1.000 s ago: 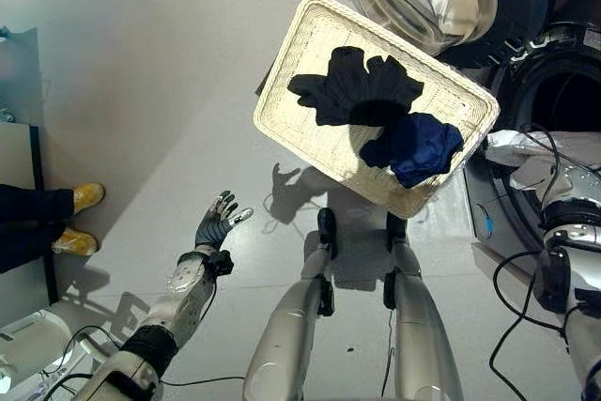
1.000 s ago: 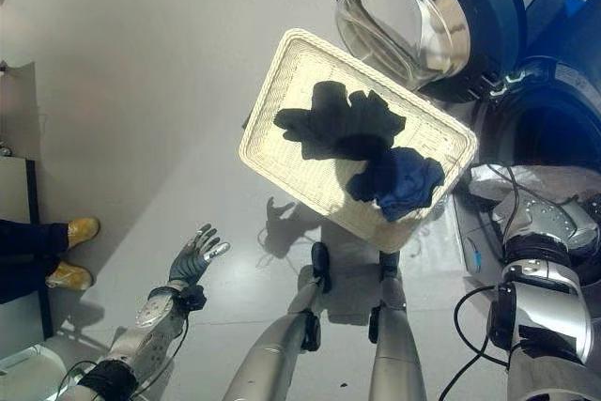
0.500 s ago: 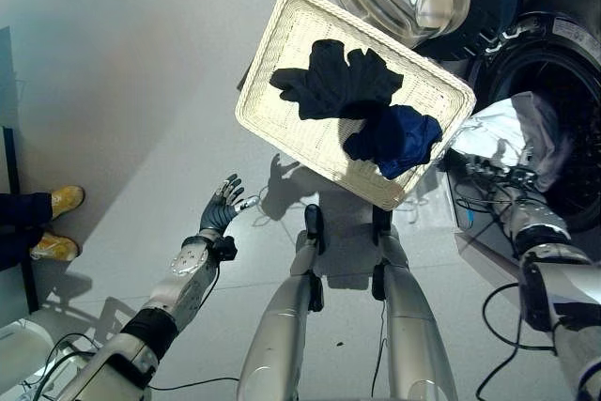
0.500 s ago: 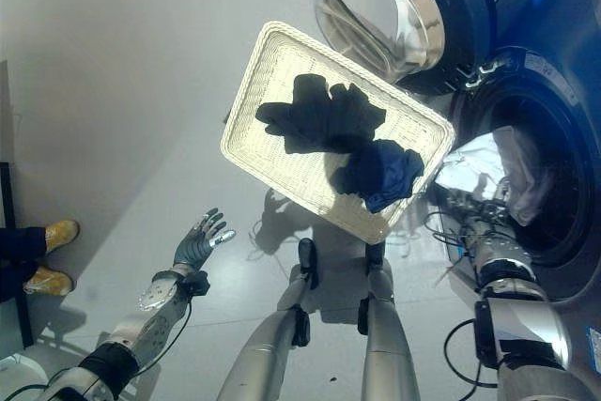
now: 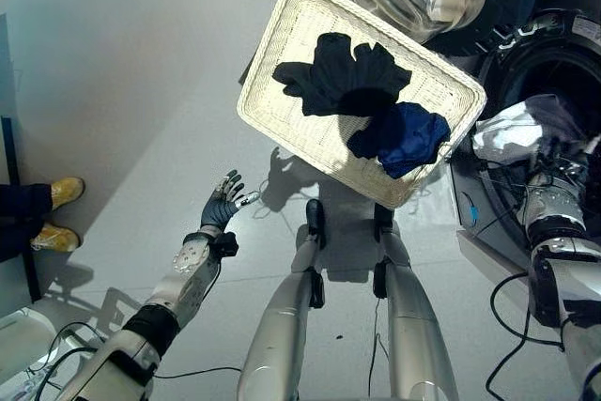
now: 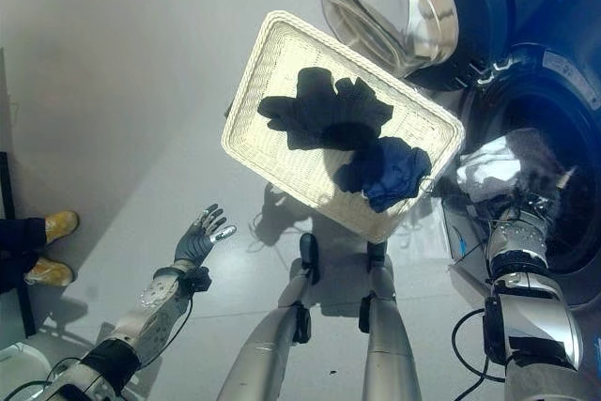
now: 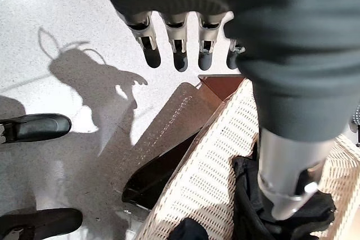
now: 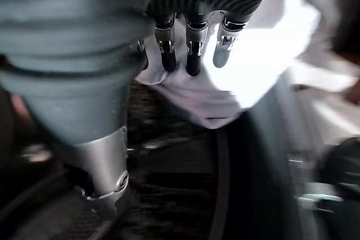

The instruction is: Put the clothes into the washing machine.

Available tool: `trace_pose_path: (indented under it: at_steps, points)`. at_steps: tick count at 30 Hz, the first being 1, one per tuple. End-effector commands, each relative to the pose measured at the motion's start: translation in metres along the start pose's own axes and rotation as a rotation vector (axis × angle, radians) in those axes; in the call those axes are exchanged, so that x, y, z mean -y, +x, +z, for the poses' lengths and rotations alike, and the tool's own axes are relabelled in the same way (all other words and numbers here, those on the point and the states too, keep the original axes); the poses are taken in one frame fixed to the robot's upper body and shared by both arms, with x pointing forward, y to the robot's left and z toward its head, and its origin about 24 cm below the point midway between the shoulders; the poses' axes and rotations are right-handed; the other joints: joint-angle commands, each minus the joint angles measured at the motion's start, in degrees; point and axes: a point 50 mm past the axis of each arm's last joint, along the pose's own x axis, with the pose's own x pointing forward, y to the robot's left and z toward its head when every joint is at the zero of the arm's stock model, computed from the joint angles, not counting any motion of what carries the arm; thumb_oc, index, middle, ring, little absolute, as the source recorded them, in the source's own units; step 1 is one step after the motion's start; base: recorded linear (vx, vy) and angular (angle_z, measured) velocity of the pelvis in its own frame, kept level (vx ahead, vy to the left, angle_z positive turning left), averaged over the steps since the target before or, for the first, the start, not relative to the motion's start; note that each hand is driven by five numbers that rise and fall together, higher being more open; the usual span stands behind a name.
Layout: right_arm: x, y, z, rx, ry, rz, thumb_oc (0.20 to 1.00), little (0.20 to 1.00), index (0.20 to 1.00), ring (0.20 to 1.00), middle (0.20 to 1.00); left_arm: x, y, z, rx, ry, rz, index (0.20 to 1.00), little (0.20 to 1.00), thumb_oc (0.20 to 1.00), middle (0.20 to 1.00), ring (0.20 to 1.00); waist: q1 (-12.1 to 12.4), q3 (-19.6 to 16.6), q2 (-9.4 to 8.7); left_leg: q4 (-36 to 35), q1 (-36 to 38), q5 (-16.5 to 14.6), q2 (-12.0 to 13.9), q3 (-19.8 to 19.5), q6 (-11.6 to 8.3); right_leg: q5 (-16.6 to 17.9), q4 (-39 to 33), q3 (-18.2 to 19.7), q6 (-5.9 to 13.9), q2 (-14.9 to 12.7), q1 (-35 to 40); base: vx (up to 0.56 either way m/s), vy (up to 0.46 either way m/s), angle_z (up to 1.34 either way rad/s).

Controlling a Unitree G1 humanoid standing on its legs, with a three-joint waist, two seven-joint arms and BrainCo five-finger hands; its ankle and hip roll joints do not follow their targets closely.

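Laundry scene seen from above: a white wicker basket (image 5: 282, 53) stands raised above the grey floor (image 5: 122, 91) beside a dark blue washing machine (image 6: 554, 91) whose round glass door (image 6: 390, 7) is swung open. Inside the basket lie a black garment (image 5: 343, 77) and, touching it, a dark blue garment (image 5: 404, 138). The right robot hand (image 8: 191, 49) reaches into the machine's drum opening (image 5: 554, 91), fingers fairly straight against a white garment (image 5: 521, 129) bunched at the rim; whether it grips the cloth cannot be told. The left robot hand (image 5: 223, 206) hovers over the floor, fingers spread and holding nothing. A person's yellow shoes (image 5: 56, 213) stand at the far left.
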Motion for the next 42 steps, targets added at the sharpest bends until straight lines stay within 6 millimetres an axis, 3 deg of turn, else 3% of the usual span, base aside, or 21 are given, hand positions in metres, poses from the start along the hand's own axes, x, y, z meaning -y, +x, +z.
trace_pose_path:
  at_steps: [1,4,9,11,13,15,16,18,23,24,27,31,34,35,37,39,42]
  points:
    - [-0.016,0.007,0.038,0.141,-0.015,0.067,1.0,1.0,1.0,1.0,1.0,0.002,0.004,0.004,0.045,-0.036,0.017,1.0,1.0,1.0,1.0,1.0,-0.55,-0.81,4.72,3.12,-2.73,-3.22,-1.62,-0.35,-2.41,-9.6,9.16,-2.36,2.81,2.4,-0.9,0.0,0.0,0.0]
    - [-0.01,0.008,0.043,0.121,-0.032,0.052,1.0,1.0,1.0,1.0,1.0,0.0,0.003,0.005,0.043,-0.037,0.017,1.0,1.0,1.0,1.0,1.0,-0.63,-0.81,4.86,3.26,-2.76,-3.22,-1.77,-0.45,-2.46,-9.64,9.23,-2.28,2.85,2.27,-0.86,0.0,0.0,0.0]
    - [-0.019,0.011,0.05,0.055,-0.106,0.051,1.0,1.0,1.0,1.0,1.0,-0.011,0.0,0.007,0.041,-0.029,0.028,1.0,1.0,1.0,1.0,1.0,-0.72,-0.81,4.21,3.51,-2.75,-3.41,-1.49,-0.38,-2.45,-9.76,9.51,-2.3,2.82,2.29,-0.76,0.0,-0.009,0.0]
    - [-0.038,0.013,0.064,0.088,-0.091,0.079,1.0,1.0,1.0,1.0,1.0,-0.019,-0.004,0.007,0.038,-0.018,0.039,1.0,1.0,1.0,1.0,1.0,-0.83,-0.81,3.39,3.58,-2.39,-3.87,-1.21,-0.39,-2.51,-10.09,9.6,-2.29,2.91,2.35,-0.31,0.02,-0.054,0.02]
    - [-0.062,0.006,0.1,0.315,0.013,0.197,1.0,1.0,1.0,1.0,1.0,-0.031,-0.016,-0.001,0.03,-0.016,0.069,1.0,1.0,1.0,1.0,1.0,-1.67,-0.81,2.27,3.39,-2.0,-4.28,-0.74,-0.41,-2.41,-10.22,9.51,-2.15,2.87,2.68,0.14,0.02,-0.014,0.0]
    - [-0.063,0.001,0.11,0.391,0.042,0.241,1.0,1.0,1.0,1.0,1.0,-0.034,-0.021,-0.005,0.023,-0.016,0.079,1.0,1.0,1.0,1.0,1.0,-2.03,-0.81,1.85,3.21,-1.57,-4.37,-0.66,-0.47,-2.38,-10.13,9.37,-1.92,2.91,2.91,0.49,0.01,0.003,-0.02]
    - [-0.064,-0.011,0.13,0.579,0.096,0.29,1.0,1.0,1.0,1.0,1.0,-0.035,-0.026,-0.008,0.016,-0.016,0.088,1.0,1.0,1.0,1.0,1.0,-2.5,-0.81,1.43,2.92,-1.08,-4.4,-0.63,-0.48,-2.38,-9.94,9.07,-1.49,3.03,3.27,0.85,0.01,0.018,-0.05]
    - [-0.084,-0.031,0.151,0.826,0.291,0.302,1.0,1.0,1.0,1.0,1.0,-0.032,-0.025,-0.011,0.005,-0.022,0.094,1.0,1.0,1.0,1.0,1.0,-3.19,-0.81,1.41,2.87,-0.9,-4.14,-0.61,-0.11,-2.45,-9.34,8.6,-0.64,3.13,3.87,0.7,0.01,0.071,-0.09]
    - [-0.095,-0.036,0.164,0.903,0.338,0.283,1.0,1.0,1.0,1.0,1.0,-0.026,-0.022,-0.01,0.002,-0.042,0.092,1.0,1.0,1.0,1.0,1.0,-3.59,-0.81,1.92,3.28,-1.16,-4.04,-0.71,0.16,-2.64,-9.15,8.61,-0.01,3.13,4.03,0.2,-0.01,0.066,-0.09]
    - [-0.103,-0.034,0.163,0.88,0.252,0.257,1.0,1.0,1.0,1.0,1.0,-0.019,-0.019,-0.011,0.003,-0.065,0.081,1.0,1.0,1.0,1.0,1.0,-3.86,-0.81,2.49,3.63,-1.52,-3.86,-0.99,0.38,-2.75,-8.97,8.34,0.53,3.04,4.04,-0.11,0.01,0.086,-0.08]
    - [-0.102,-0.028,0.153,0.815,0.149,0.23,1.0,1.0,1.0,1.0,1.0,-0.014,-0.018,-0.01,0.006,-0.072,0.069,1.0,1.0,1.0,1.0,1.0,-3.9,-0.81,2.91,3.68,-1.7,-3.71,-1.11,0.55,-2.81,-8.85,8.08,0.71,3.0,3.96,-0.23,0.01,0.056,-0.08]
    - [-0.077,-0.01,0.1,0.531,-0.262,0.235,1.0,1.0,1.0,1.0,1.0,-0.001,-0.014,-0.011,0.013,-0.087,0.037,1.0,1.0,1.0,1.0,1.0,-3.63,-0.81,3.9,3.36,-2.01,-3.63,-1.62,0.8,-2.92,-8.87,7.06,0.68,2.95,3.38,-0.22,0.01,0.027,-0.05]
    - [-0.058,-0.008,0.068,0.367,-0.417,0.317,1.0,1.0,1.0,1.0,1.0,0.001,-0.012,-0.01,0.023,-0.089,0.037,1.0,1.0,1.0,1.0,1.0,-3.42,-0.81,4.07,3.12,-2.99,-3.07,-1.58,1.15,-2.83,-7.96,6.3,0.38,2.88,3.12,-1.02,-0.01,0.002,0.0]
    - [-0.043,-0.01,0.049,0.248,-0.505,0.379,1.0,1.0,1.0,1.0,1.0,-0.001,-0.012,-0.01,0.03,-0.086,0.043,1.0,1.0,1.0,1.0,1.0,-3.38,-0.81,3.96,3.09,-3.58,-2.93,-1.55,1.43,-2.82,-7.69,6.03,0.16,2.83,2.96,-1.52,-0.02,0.0,-0.05]
    - [-0.028,-0.013,0.035,0.161,-0.556,0.414,1.0,1.0,1.0,1.0,1.0,-0.002,-0.013,-0.013,0.029,-0.087,0.048,1.0,1.0,1.0,1.0,1.0,-3.48,-0.81,3.78,3.22,-3.66,-3.26,-1.63,1.51,-2.81,-8.11,6.21,-0.02,2.84,2.8,-1.63,-0.01,0.004,-0.07]
    - [0.001,-0.023,0.013,0.027,-0.629,0.451,1.0,1.0,1.0,1.0,1.0,-0.002,-0.013,-0.017,0.032,-0.088,0.063,1.0,1.0,1.0,1.0,1.0,-3.58,-0.81,3.53,3.24,-4.47,-3.08,-1.59,1.75,-2.82,-7.87,6.12,-0.22,2.83,2.76,-2.41,-0.02,0.016,-0.04]
    - [0.016,-0.029,0.003,-0.032,-0.639,0.463,1.0,1.0,1.0,1.0,1.0,-0.003,-0.015,-0.021,0.032,-0.09,0.074,1.0,1.0,1.0,1.0,1.0,-3.68,-0.81,3.42,3.05,-4.76,-2.93,-1.43,2.03,-2.82,-7.77,6.08,-0.24,2.84,2.81,-2.8,0.0,0.019,-0.02]
